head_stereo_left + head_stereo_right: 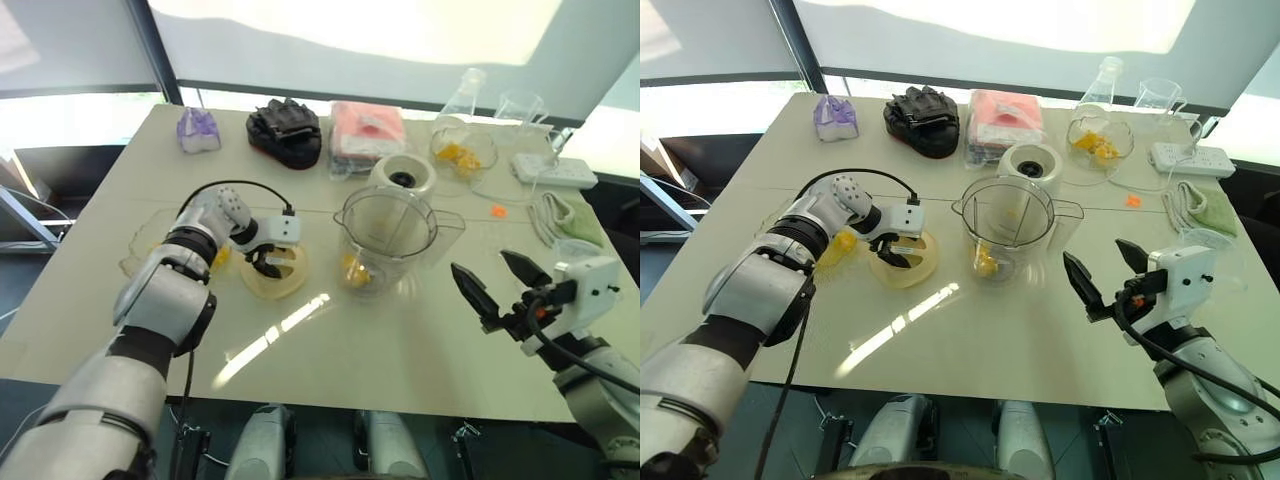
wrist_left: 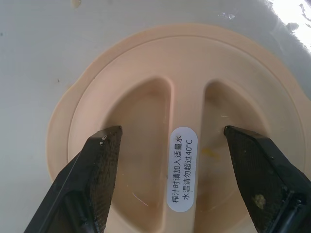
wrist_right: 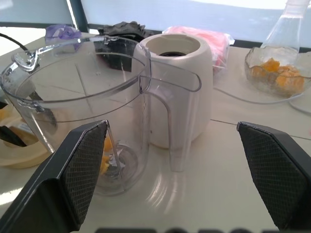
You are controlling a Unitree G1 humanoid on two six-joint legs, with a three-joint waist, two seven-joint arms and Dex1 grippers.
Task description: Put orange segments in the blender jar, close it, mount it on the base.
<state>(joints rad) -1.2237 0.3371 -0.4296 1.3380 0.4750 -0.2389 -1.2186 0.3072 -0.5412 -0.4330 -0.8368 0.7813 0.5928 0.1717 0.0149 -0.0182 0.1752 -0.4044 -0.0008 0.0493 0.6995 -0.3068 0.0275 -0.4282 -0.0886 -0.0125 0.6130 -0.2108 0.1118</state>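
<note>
One printed label, on the lid

A white oval sticker sits on the central ridge of the flat, round, cream-coloured plastic lid. It carries two lines of black Chinese text running lengthwise: "榨汁时请加入适量水" and "水温请勿超过40°C". The one number that can be read is 40, with its °C sign. No other writing can be read anywhere else.

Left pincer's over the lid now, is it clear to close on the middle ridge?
Probably yes. The left pincer is open, its fingers straddling the lid's central ridge, one over each recess, with nothing between them.
</note>
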